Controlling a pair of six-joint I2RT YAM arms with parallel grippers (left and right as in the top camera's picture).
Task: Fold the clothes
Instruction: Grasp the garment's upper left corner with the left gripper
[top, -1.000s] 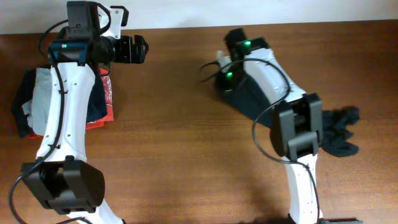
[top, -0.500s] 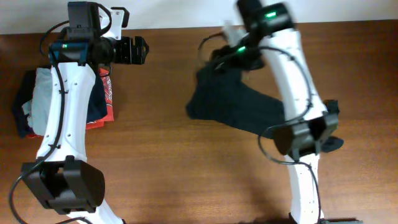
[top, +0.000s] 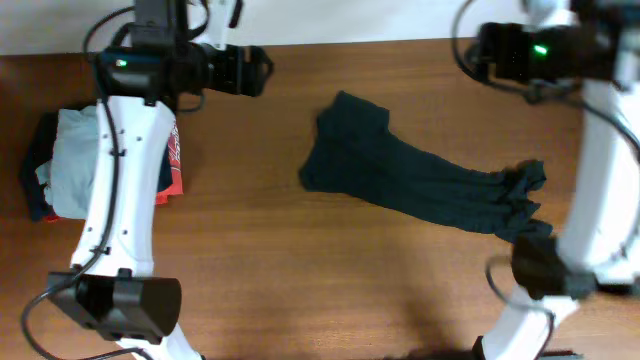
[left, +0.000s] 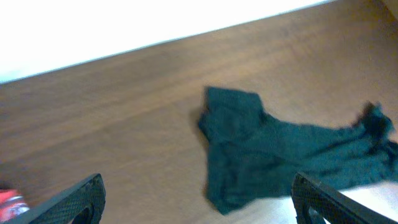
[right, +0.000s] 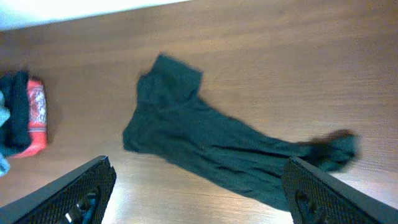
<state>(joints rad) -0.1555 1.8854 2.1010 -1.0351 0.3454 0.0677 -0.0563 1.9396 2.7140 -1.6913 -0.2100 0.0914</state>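
Note:
The clothes, one black T-shirt, lie loose and rumpled on the wooden table, stretched from the back middle toward the right, with a bunched end. My right gripper hangs open high over the table's back right edge, clear of the shirt. In the right wrist view the shirt lies far below the open right gripper. My left gripper stands open at the back left, to the left of the shirt. In the left wrist view the shirt lies ahead of the left gripper, whose spread fingers hold nothing.
A pile of other garments sits at the left edge: a light grey one on top, navy beneath, red-orange at its right side. The pile also shows in the right wrist view. A white wall borders the table's back edge.
My right gripper has let go of the shirt and swung up toward the back right. The shirt has dropped and now lies stretched on the table. The left arm has shifted slightly right.

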